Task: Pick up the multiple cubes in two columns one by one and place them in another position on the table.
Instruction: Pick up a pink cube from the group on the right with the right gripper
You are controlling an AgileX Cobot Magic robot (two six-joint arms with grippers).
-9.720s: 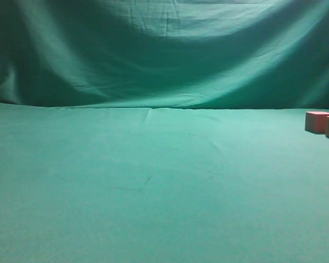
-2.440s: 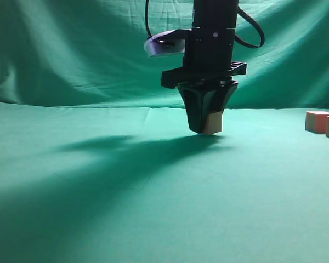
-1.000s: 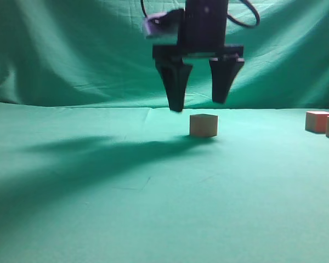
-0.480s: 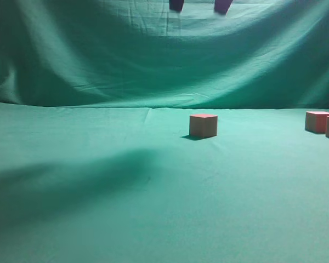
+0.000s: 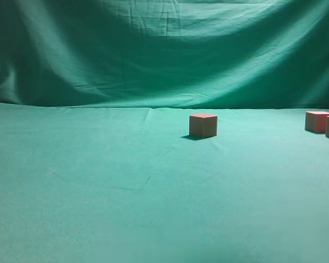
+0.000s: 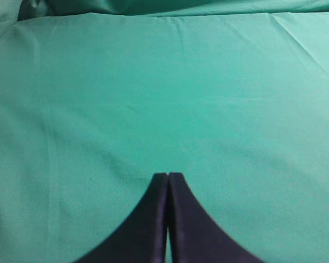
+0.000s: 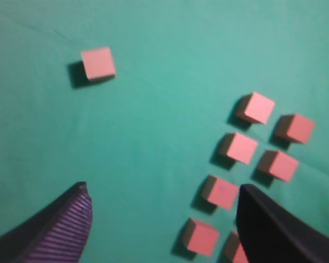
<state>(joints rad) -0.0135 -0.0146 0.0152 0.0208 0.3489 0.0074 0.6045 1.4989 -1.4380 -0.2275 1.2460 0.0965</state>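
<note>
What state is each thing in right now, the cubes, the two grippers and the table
Lone cube: resting flat on the table, nothing touching it.
Grouped cubes: two columns on the table, apart from each other.
Left gripper: shut, empty.
Right gripper: open, empty, above the cubes.
Table: covered in green cloth, faintly creased.

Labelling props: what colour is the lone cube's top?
Salmon pink on the lone cube, clearest in the right wrist view.

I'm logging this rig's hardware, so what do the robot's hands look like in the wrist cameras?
Left hand: two dark, nearly black fingers that taper to narrow tips. Right hand: broad dark fingers, the left one showing fine ribbed grooves with a purplish sheen. No cables or markings show.
</note>
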